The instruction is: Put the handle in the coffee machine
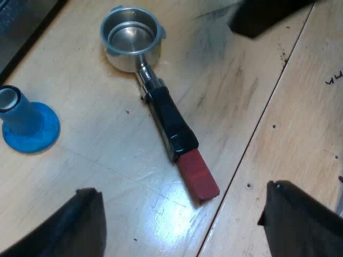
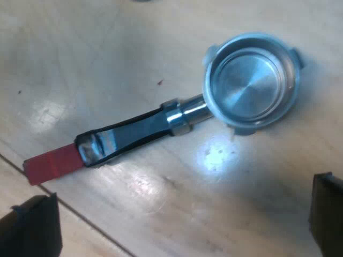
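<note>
The metal holder (image 1: 131, 40) lies loose on the wooden table, its empty basket facing up. Its dark handle (image 1: 170, 122) ends in a red tip (image 1: 198, 175). My left gripper (image 1: 182, 222) hangs open above the table, its fingers wide apart, with the red tip just beyond the gap between them. In the right wrist view the holder's basket (image 2: 251, 81) and its handle (image 2: 128, 133) with the red end (image 2: 52, 163) lie beneath my right gripper (image 2: 179, 225), which is open and holds nothing.
A blue tamper (image 1: 27, 120) stands upright on the table near the holder's basket. A dark object (image 1: 262, 15) juts in beyond the basket. A dark edge (image 1: 21, 32) runs along the table near the tamper. A seam (image 1: 257, 128) splits the wooden boards.
</note>
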{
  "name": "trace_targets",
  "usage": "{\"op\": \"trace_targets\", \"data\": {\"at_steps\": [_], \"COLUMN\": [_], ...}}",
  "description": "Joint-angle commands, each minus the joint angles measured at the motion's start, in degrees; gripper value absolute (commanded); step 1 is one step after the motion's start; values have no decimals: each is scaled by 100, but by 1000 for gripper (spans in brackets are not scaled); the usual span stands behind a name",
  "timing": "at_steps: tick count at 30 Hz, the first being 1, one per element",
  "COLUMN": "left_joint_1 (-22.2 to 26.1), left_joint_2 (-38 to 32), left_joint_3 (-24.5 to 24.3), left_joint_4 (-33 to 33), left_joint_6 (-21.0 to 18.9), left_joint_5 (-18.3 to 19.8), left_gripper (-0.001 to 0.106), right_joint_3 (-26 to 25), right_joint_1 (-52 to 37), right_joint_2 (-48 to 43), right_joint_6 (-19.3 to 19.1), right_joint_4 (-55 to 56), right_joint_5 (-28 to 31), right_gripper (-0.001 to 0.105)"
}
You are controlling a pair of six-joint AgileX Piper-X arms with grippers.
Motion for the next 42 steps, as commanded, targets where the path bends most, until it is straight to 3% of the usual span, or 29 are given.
{"op": "trace_targets", "data": {"at_steps": [1, 12, 16, 21, 23, 33, 42], "left_joint_1": [-34, -34, -34, -34, -34, -34, -34], "left_joint_2": [-1, -1, -1, -1, -1, -1, -1], "left_joint_3": [-44, -44, -44, -44, -44, -44, -44], "left_joint_4": [14, 14, 14, 14, 14, 14, 14], "left_joint_6": [-18, -18, -30, -46, -42, -50, -50], "left_joint_5": [49, 49, 49, 49, 49, 103, 135], "left_gripper": [64, 64, 64, 73, 76, 76, 76], "right_joint_3": [-66, -66, -66, -208, -390, -801, -833], "right_joint_1": [-268, -1128, -1340, -1531, -1556, -1556, -1556], "right_joint_2": [-23, -25, 6, 284, 606, 1613, 2013], "right_joint_6": [-395, -1748, -1917, -2102, -2346, -2798, -3266], "right_joint_4": [76, 23, -111, -193, -194, -194, -194], "right_joint_5": [-145, -489, -639, -1032, -1048, -1226, -1035], "right_gripper": [94, 94, 94, 94, 94, 94, 94]}}
